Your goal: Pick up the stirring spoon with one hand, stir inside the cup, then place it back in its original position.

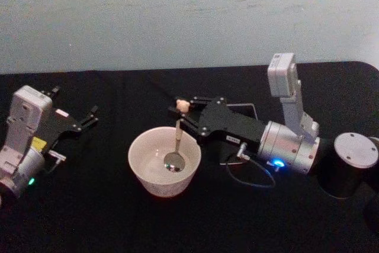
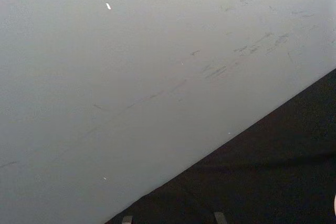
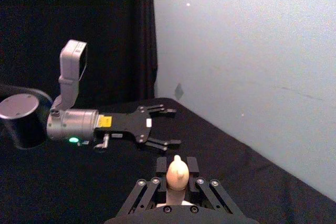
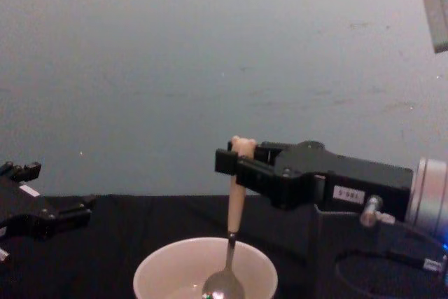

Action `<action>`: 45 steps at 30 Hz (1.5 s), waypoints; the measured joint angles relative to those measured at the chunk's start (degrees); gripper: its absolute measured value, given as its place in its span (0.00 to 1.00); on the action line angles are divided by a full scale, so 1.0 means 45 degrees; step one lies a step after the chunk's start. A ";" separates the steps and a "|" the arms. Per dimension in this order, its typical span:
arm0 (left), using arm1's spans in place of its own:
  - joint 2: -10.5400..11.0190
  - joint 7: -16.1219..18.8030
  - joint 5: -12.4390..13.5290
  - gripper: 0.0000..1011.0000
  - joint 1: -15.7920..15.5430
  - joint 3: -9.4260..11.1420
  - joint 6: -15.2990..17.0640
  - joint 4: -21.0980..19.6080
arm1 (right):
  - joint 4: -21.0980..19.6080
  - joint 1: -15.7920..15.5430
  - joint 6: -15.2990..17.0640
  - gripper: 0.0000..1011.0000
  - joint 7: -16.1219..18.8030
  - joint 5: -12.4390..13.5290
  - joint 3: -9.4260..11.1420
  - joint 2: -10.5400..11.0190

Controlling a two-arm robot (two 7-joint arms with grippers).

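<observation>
From the head, the cup [image 1: 157, 185] sits on the black table [image 1: 89, 211]. The right gripper [image 1: 185, 111] is over the cup's far rim. Its jaws are clamped on the stirring spoon [image 1: 177, 137], and the spoon's bowl is down inside the cup. The dark holder [image 1: 253, 114] stands behind the cup, to its right. The left gripper [image 1: 76, 106] sits well left of the cup, jaws apart. The left wrist view looks at the wall [image 2: 131, 77] and table. The right wrist view shows the bear head poking up between the pads. From the chest, the spoon stands almost straight up.
</observation>
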 joint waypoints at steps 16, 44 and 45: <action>0.0000 0.0000 0.0000 0.99 0.0000 0.0000 0.0000 0.0001 | 0.0492 0.0348 0.0038 0.21 0.0174 -0.0496 -0.0488 -0.0458; 0.0000 0.0000 0.0000 0.99 0.0000 0.0000 0.0000 0.0001 | 0.1605 0.0908 -0.0091 0.21 -0.0789 -0.1204 0.0093 -0.1095; 0.0000 0.0000 0.0000 0.99 0.0000 0.0000 0.0000 0.0001 | 0.1552 0.0870 -0.0085 0.21 -0.0789 -0.1216 0.0113 -0.1051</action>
